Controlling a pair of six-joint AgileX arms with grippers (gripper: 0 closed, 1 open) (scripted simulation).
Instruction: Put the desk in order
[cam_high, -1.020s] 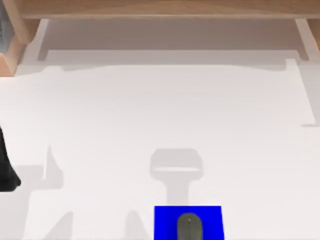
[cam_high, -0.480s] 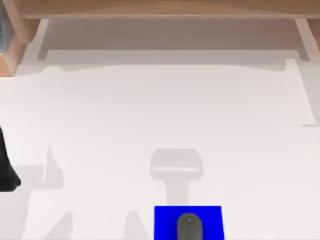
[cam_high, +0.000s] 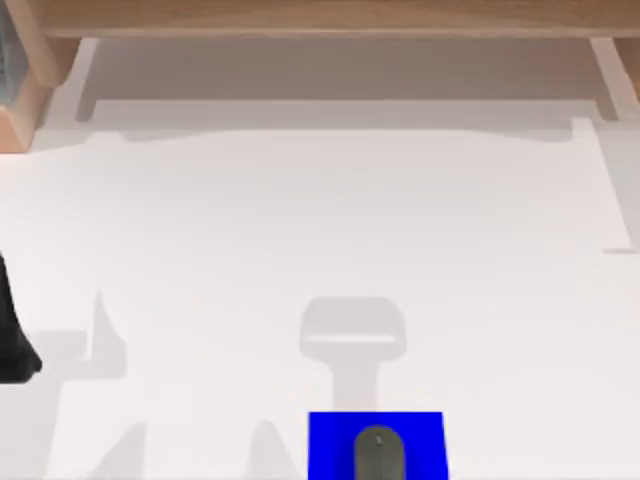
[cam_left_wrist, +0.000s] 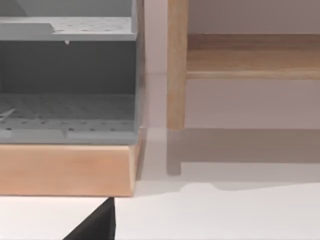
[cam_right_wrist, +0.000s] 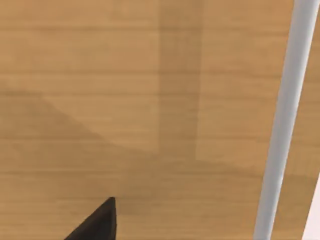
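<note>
Desk (cam_high: 300, 230) spreads white across the top view, its wooden shelf (cam_high: 330, 15) along the upper edge, a grey mouse (cam_high: 379, 455) on a blue pad (cam_high: 330, 445) at bottom centre, and a dark arm part (cam_high: 12, 340) at lower left.

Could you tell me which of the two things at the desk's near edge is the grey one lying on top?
The mouse: it is grey and rounded, lying on the flat blue square pad, which rests on the white desk.
</note>
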